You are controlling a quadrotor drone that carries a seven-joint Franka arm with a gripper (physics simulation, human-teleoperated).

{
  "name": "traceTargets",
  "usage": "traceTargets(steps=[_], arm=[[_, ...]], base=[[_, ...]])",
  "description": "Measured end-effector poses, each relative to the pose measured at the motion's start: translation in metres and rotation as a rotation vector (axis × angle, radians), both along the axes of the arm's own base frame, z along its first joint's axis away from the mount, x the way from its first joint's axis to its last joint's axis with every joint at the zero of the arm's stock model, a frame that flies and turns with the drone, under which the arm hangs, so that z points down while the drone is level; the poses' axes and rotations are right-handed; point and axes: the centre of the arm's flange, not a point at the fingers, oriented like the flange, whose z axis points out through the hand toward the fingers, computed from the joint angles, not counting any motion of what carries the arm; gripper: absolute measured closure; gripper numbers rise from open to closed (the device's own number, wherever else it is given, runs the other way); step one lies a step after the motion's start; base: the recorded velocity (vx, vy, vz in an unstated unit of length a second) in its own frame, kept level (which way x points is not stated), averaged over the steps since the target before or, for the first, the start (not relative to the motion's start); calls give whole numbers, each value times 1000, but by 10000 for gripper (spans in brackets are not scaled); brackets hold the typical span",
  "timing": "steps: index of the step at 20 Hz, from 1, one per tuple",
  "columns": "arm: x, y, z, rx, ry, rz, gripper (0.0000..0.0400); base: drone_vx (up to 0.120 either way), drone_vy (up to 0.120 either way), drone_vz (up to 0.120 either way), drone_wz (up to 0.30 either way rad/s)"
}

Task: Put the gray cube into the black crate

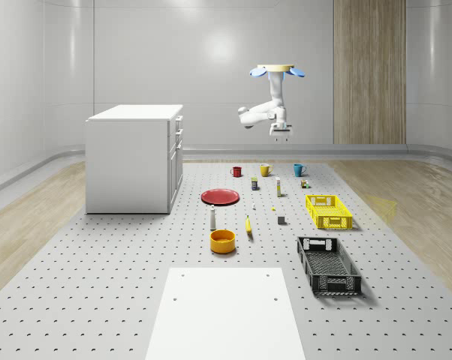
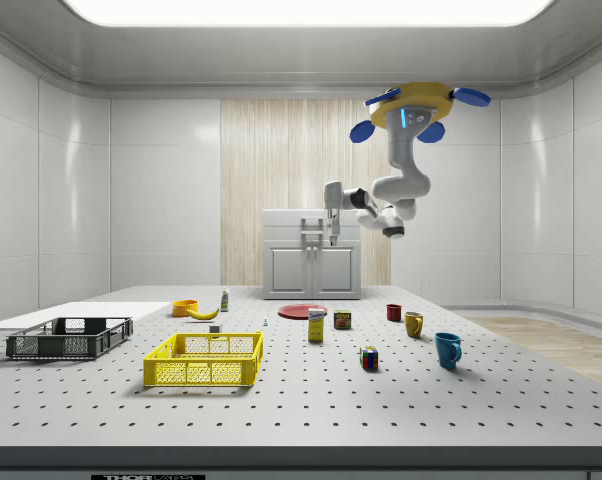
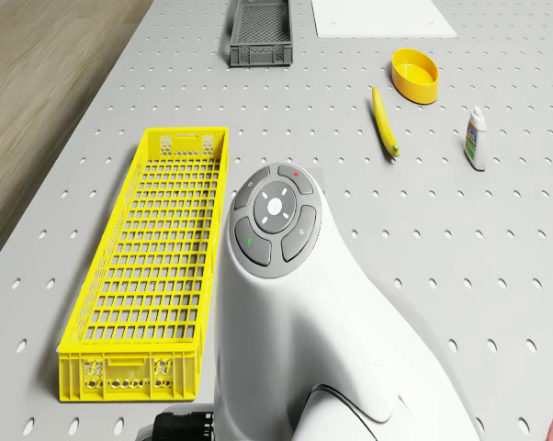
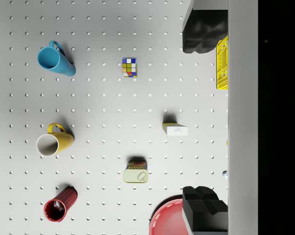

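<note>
- Currently, the perforated table (image 1: pixel 98 285) spans the lower half of the whole-scene view. All the loose items sit on it.
- White cabinet (image 1: pixel 132 157) stands left of centre, well apart from the work area. Not judged to be an obstacle.
- Drone (image 1: pixel 277 71) hovers upper right of centre, high over the far row of mugs, with the arm folded below it. The height likely gives the cameras a survey of the layout.
- Black crate (image 1: pixel 339 285), the target, is at lower right near the table's front edge, with its open top up and ready to receive.
- Yellow crate (image 1: pixel 329 223) is just above the black crate in the frame. It has a similar shape, so there is a mix-up risk.
- Gripper (image 1: pixel 279 131) hangs below the drone, pointing down. In the wrist view its fingers (image 4: pixel 201 39) stand wide apart with nothing between them.
- Gray cube (image 1: pixel 281 220) rests on the table right of centre, between the banana (image 1: pixel 248 225) and the yellow crate. It is apart from the black crate and untouched.
- Judgement: the approach step is pending. Descent toward the cube is needed first.
</note>
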Motion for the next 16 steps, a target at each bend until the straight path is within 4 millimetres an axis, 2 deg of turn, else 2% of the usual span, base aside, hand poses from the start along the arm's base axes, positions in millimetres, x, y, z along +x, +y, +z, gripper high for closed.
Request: traceTargets(steps=[5,9,13,16], arm=[[0,0,0,0,0,0,0],[0,0,0,0,0,0,0],[0,0,0,0,0,0,0],[0,0,0,0,0,0,0]], base=[[120,0,-120,0],[120,-120,-120,0],[120,0,-70,0],[120,0,-120,0]])
